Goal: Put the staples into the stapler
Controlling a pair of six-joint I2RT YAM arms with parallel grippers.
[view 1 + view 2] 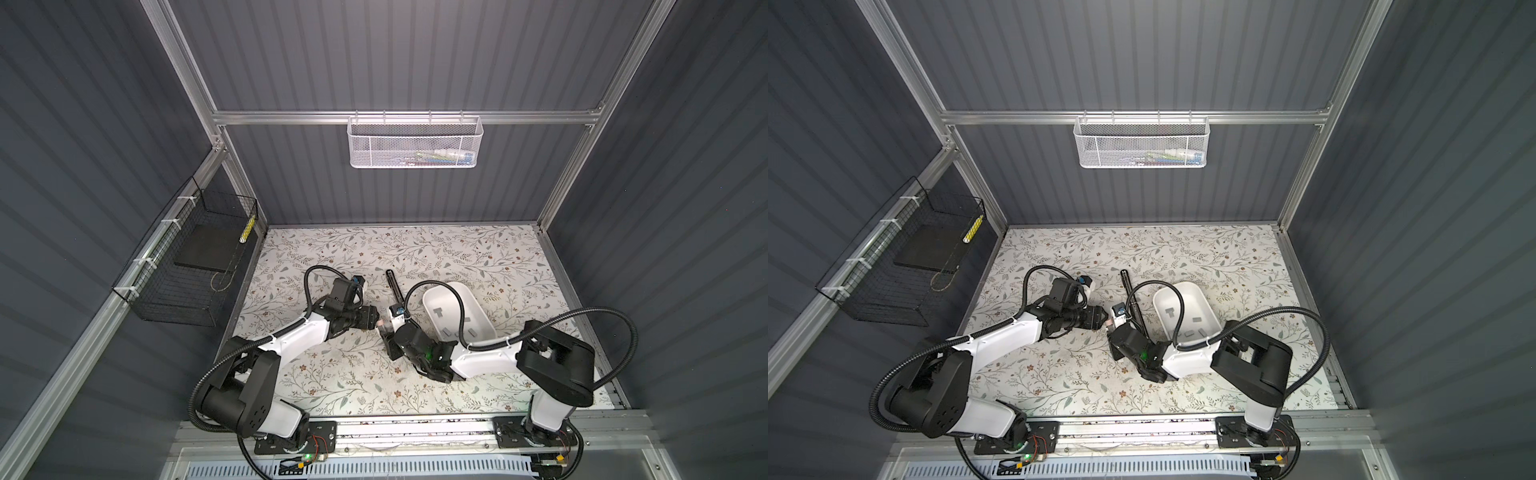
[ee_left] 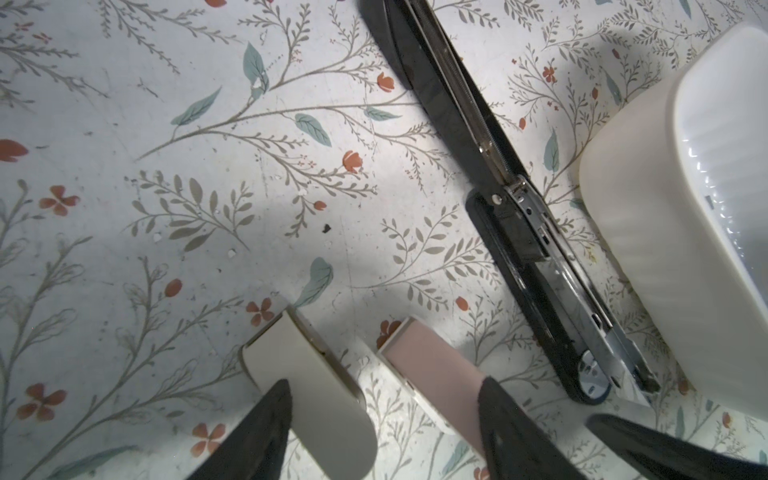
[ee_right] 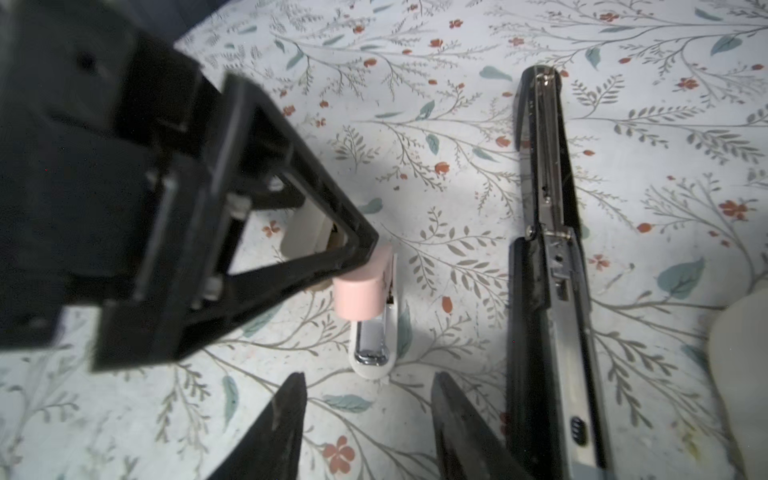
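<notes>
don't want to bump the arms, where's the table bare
Bare: the far strip of table between the back wall and the black stapler; the near strip between left arm, right arm and front rail. Crowded: the middle, where that stapler, the small pink stapler, the white tray and both arms' jaws bunch together.

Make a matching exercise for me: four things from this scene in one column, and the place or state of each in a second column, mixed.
1. black stapler
2. staples
3. small pink stapler
4. mesh basket

A. hanging on the back rail
B. lying in the white tub
C. at the tips of the left claw
D. opened out flat on the table

Pairs: 1-D, 2-B, 3-C, 4-A
</notes>
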